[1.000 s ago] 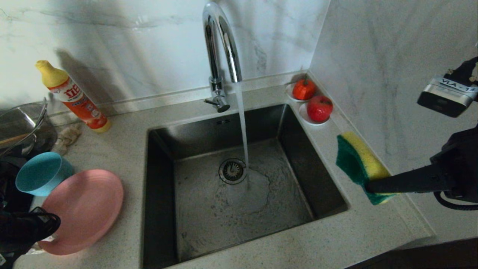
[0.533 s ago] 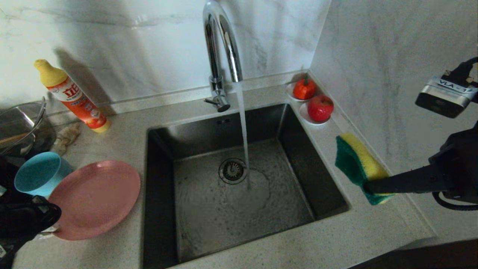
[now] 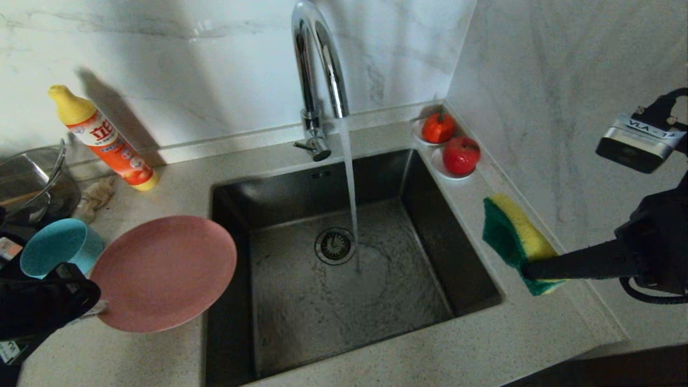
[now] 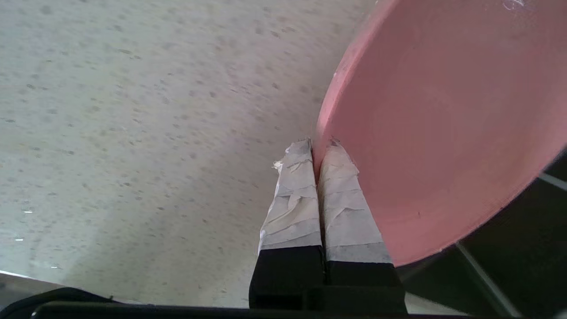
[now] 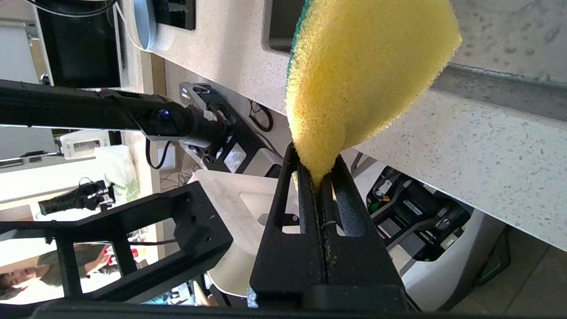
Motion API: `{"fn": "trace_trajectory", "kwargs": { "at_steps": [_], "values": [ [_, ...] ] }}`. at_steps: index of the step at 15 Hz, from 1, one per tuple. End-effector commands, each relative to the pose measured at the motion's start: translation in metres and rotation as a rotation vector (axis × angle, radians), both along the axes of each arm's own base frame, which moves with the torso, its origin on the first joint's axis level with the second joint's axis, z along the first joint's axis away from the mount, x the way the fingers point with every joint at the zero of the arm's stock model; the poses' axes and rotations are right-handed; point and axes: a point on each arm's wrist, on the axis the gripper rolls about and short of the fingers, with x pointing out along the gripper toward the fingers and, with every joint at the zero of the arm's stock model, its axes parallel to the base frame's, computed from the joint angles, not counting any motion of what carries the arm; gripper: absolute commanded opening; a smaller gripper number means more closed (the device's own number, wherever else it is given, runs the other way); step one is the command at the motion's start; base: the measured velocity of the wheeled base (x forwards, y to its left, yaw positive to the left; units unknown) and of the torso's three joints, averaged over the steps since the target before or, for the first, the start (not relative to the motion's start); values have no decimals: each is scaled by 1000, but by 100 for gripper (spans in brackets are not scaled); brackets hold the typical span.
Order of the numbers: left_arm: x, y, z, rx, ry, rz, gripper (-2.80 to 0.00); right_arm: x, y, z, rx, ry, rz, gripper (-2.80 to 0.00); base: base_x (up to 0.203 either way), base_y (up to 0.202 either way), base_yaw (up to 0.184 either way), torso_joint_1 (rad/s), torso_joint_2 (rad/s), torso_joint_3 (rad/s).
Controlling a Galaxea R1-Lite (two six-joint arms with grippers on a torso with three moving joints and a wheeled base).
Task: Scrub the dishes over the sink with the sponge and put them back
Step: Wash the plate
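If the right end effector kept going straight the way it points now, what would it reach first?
The right end effector, shut on the sponge, points left across the sink. Likely first meeting: the tap's water stream, though depth is unclear.

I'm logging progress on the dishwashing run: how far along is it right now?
Early. Done: the right end effector holds the sponge beside the sink, and the tap is running. In hand: the left end effector grips the pink plate, its edge over the basin. Left: scrubbing it and the teal bowl, then returning them.
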Motion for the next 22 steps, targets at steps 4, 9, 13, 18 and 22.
{"fn": "trace_trajectory", "kwargs": {
  "at_steps": [4,9,13,18,22],
  "values": [
    [3,-27,20,-15,-83,-113,-280,-1,-1,-1,1,5,0,-280,0,0,0,0,0,0],
    [24,-55,24,-30,-86,-244,-280,-5,-3,3,9,-8,-3,-280,0,0,0,0,0,0],
    [46,-74,31,-30,-99,-318,-280,-6,-6,3,11,-11,-17,-280,0,0,0,0,0,0],
    [67,-108,30,10,-87,-398,-280,-10,-16,6,25,-25,-52,-280,0,0,0,0,0,0],
    [83,-137,32,28,-92,-426,-280,-12,-19,7,34,-29,-57,-280,0,0,0,0,0,0]
  ]
}}
